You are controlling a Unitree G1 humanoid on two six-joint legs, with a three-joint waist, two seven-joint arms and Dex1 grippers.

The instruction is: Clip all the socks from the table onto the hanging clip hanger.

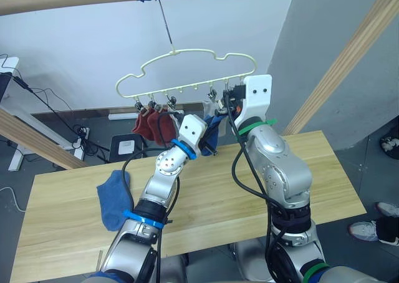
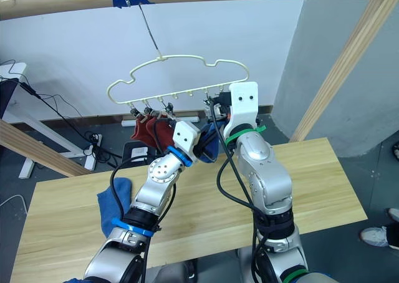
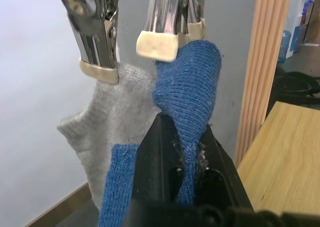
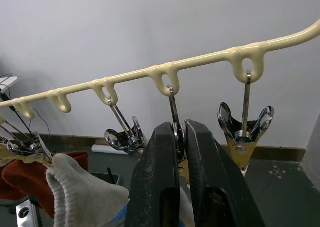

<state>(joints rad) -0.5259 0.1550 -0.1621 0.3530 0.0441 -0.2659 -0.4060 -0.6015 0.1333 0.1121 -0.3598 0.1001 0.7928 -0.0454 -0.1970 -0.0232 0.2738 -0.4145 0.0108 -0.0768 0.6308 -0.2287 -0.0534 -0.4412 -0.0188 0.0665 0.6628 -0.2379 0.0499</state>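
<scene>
Cream-yellow hanger (image 1: 187,71); rust-red socks (image 1: 148,124) and a grey sock (image 3: 107,119) hang; blue sock (image 1: 114,196) on pale wooden table (image 1: 324,183).

Head eyes look down, wrist views close under clip hanger (image 1: 187,77)

Your table (image 1: 324,171) is a long top of pale wooden planks, its far edge running below the clip hanger. One thing lies directly on it — a blue sock (image 1: 114,197), flat on the planks toward the table's left end, near the far edge and well apart from the right end. The sock's toe points at the front edge; its cuff lies further back.
</scene>
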